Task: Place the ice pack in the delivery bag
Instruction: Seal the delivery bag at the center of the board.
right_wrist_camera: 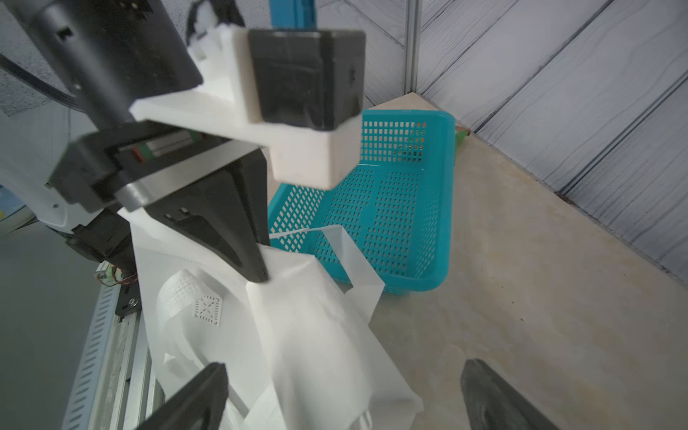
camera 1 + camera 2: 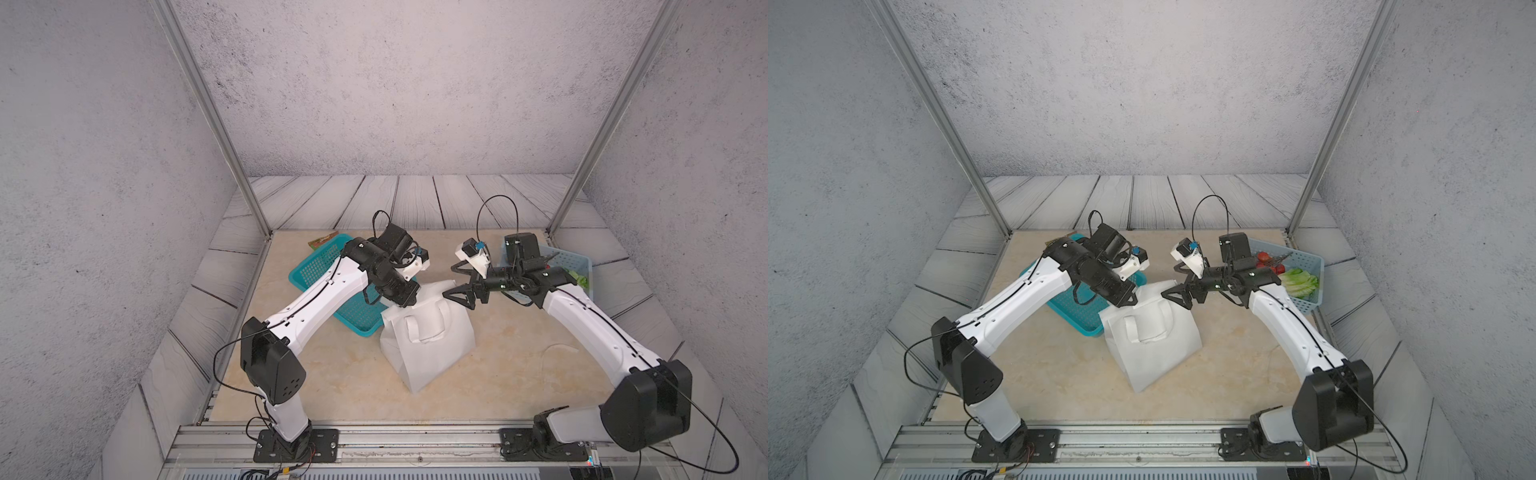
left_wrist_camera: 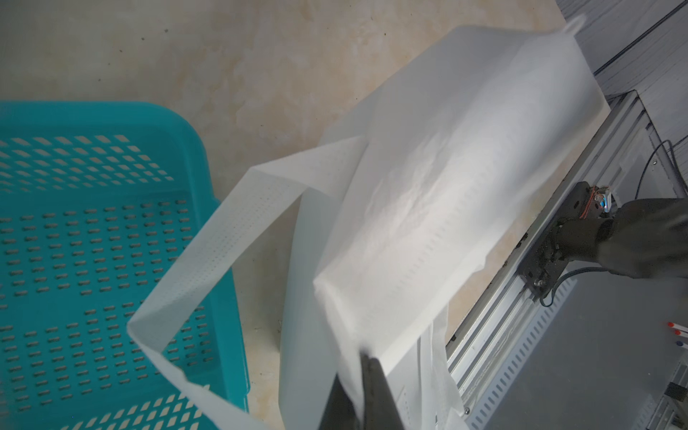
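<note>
The white delivery bag [image 2: 428, 353] [image 2: 1154, 357] stands mid-table, leaning, with its top pressed together and one loop handle hanging down its near side and the other sticking out on the far side. My left gripper [image 2: 409, 301] [image 2: 1127, 301] [image 3: 366, 357] is shut on the bag's upper edge [image 3: 446, 167], with the fabric pinched between its black fingers [image 1: 245, 245]. My right gripper [image 2: 449, 281] [image 2: 1170, 282] [image 1: 344, 366] is open wide just right of the bag top [image 1: 298, 335], jaws on either side of the fabric without touching it. The ice pack is out of view.
A teal mesh basket [image 2: 320, 270] [image 2: 1075, 307] [image 3: 93, 242] [image 1: 409, 208] lies left of the bag, under my left arm. A light-blue basket [image 2: 569, 262] [image 2: 1304, 266] at the right back holds lettuce [image 2: 1300, 282] and tomatoes [image 2: 1264, 257]. A metal rail [image 2: 415, 436] runs along the front edge.
</note>
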Tool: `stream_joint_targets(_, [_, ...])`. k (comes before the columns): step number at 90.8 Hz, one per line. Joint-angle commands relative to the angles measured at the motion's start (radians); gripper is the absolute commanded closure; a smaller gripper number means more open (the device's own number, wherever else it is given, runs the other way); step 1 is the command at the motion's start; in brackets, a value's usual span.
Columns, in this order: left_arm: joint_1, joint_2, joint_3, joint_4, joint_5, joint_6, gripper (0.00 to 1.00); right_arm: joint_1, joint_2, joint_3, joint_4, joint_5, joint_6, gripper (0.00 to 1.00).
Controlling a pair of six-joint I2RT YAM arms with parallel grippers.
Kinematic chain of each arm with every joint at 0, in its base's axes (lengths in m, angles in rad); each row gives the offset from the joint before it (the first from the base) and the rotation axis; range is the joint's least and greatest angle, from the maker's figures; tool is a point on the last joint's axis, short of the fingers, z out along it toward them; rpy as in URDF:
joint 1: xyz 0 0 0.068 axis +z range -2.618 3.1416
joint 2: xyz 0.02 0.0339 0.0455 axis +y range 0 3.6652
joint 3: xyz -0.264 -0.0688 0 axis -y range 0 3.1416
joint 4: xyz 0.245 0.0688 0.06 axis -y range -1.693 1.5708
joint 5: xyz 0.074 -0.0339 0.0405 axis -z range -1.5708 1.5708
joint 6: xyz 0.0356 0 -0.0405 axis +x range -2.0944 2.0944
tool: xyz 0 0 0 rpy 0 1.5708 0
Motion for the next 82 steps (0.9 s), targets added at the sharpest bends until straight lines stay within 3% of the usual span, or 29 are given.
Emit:
stream_joint_targets(1, [-0.011, -0.024, -0.030, 0.040, -0.034, 0.063, 1.00, 0.012, 0.050, 0.057, -0.049, -0.076, -0.048, 0.03])
stream_joint_targets(11, [-0.014, -0.033, -0.043, 0.057, -0.035, 0.074, 1.00, 0.029, 0.120, 0.096, -0.086, -0.048, -0.071, 0.08])
stream_joint_targets(27, [-0.014, -0.033, -0.041, 0.064, -0.029, 0.091, 1.00, 0.030, 0.151, 0.107, -0.109, -0.117, -0.100, 0.18])
stream_joint_targets(35, [-0.015, -0.039, -0.050, 0.076, -0.020, 0.100, 1.00, 0.030, 0.156, 0.096, -0.097, -0.147, -0.104, 0.26])
stream_joint_targets(53, [-0.014, -0.049, -0.062, 0.089, -0.005, 0.130, 1.00, 0.030, 0.174, 0.117, -0.140, -0.149, -0.129, 0.54])
stream_joint_targets(59, [-0.014, -0.054, -0.064, 0.095, -0.004, 0.139, 1.00, 0.029, 0.168, 0.110, -0.145, -0.139, -0.132, 0.54])
stream_joint_targets(64, [-0.014, -0.060, -0.069, 0.103, 0.001, 0.149, 1.00, 0.029, 0.162, 0.097, -0.136, -0.128, -0.128, 0.42])
stream_joint_targets(70, [-0.014, -0.067, -0.080, 0.119, 0.010, 0.158, 1.00, 0.031, 0.159, 0.080, -0.115, -0.129, -0.122, 0.35])
stream_joint_targets(74, [-0.014, -0.070, -0.087, 0.130, 0.015, 0.163, 1.00, 0.031, 0.162, 0.079, -0.117, -0.135, -0.122, 0.36])
stream_joint_targets(82, [-0.014, -0.077, -0.100, 0.144, 0.023, 0.175, 1.00, 0.032, 0.174, 0.094, -0.137, -0.144, -0.129, 0.47])
